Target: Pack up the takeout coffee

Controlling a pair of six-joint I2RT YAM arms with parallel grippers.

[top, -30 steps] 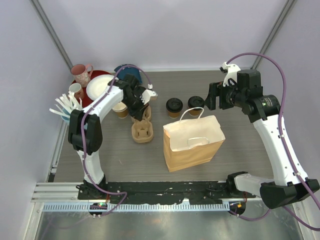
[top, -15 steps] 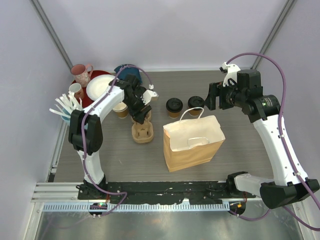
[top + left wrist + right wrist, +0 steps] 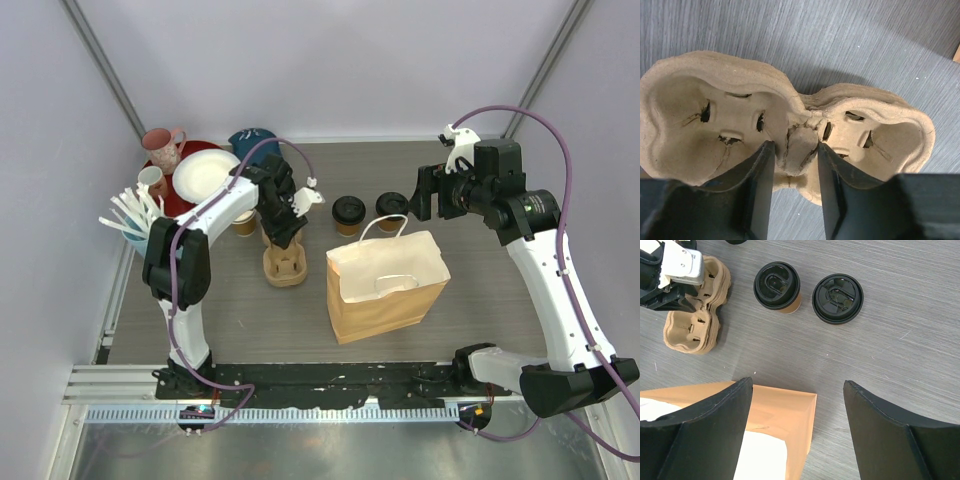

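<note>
looking down from above, two robot arms work over a grey table (image 3: 250, 320). the left gripper (image 3: 794, 152) is lowered into a moulded pulp cup carrier (image 3: 700, 120) that lies flat on the table. its two dark fingers stand parted, one on each side of the carrier's raised centre ridge, and do not visibly pinch it. both cup wells are empty, and the pulp around the ridge looks torn and soft.

the takeout coffee is two tan cups with black lids, the left-hand cup (image 3: 777, 286) and the right-hand cup (image 3: 837, 298). they stand upright close together on the bare table, just behind an open brown paper bag (image 3: 385, 285) and to the right of the carrier. neither cup is packed yet. the right gripper (image 3: 795, 425) hovers above the cups and the bag's edge with its fingers spread wide, holding nothing.

the step in hand appears to be getting hold of the carrier. to do it well, the left fingers should centre on the ridge and close gently, since the pulp may crush or tear. any lift should be straight and level. the right hand should take a cup by its paper body, not by its lid.
</note>
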